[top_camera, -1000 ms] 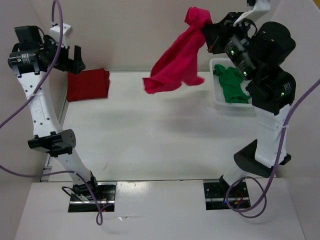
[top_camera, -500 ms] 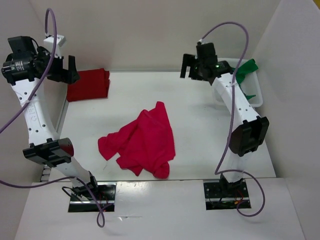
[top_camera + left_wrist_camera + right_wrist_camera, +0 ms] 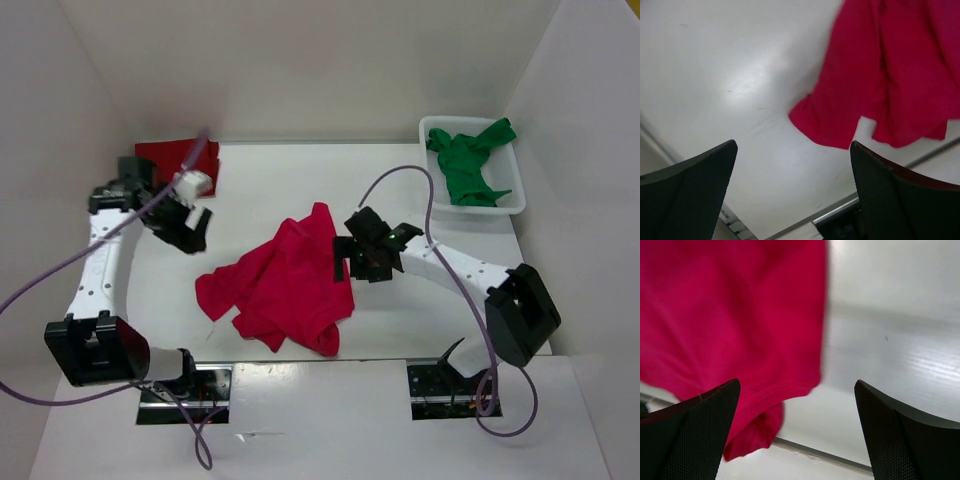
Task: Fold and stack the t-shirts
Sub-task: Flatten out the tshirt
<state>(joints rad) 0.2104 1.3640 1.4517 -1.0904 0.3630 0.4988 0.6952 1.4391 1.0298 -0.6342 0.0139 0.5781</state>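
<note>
Jaws on both grippers are standing wide apart and gripping nothing. Two arms are reaching over the tabletop [image 3: 270, 185], and three shirts are showing in all: one crimson, one dark red, one green.

The crimson shirt [image 3: 285, 290] is lying crumpled and unfolded near the middle of the tabletop, toward the near edge, with one point of cloth sticking up toward the far side. The left gripper [image 3: 190, 228] is hanging just beside the shirt's left side, above bare tabletop. In the left wrist view the left gripper [image 3: 792, 150] is framing white surface, while the crimson shirt [image 3: 880, 75] is filling the upper right, its hem lying ahead of the right finger.

The right gripper [image 3: 350, 255] is sitting over the shirt's right edge. In the right wrist view the right gripper [image 3: 797, 385] is showing the crimson shirt [image 3: 730, 305] covering the left half, its edge running down between the two fingers, with bare tabletop on the right. Whether the fingers are touching the cloth cannot be told.

The dark red shirt [image 3: 155, 153] is lying flat in the far left corner, partly hidden behind the left arm. The green shirt [image 3: 465, 165] is lying bunched inside the one white basket [image 3: 480, 207] in the far right corner, a sleeve draping over the far rim.
</note>
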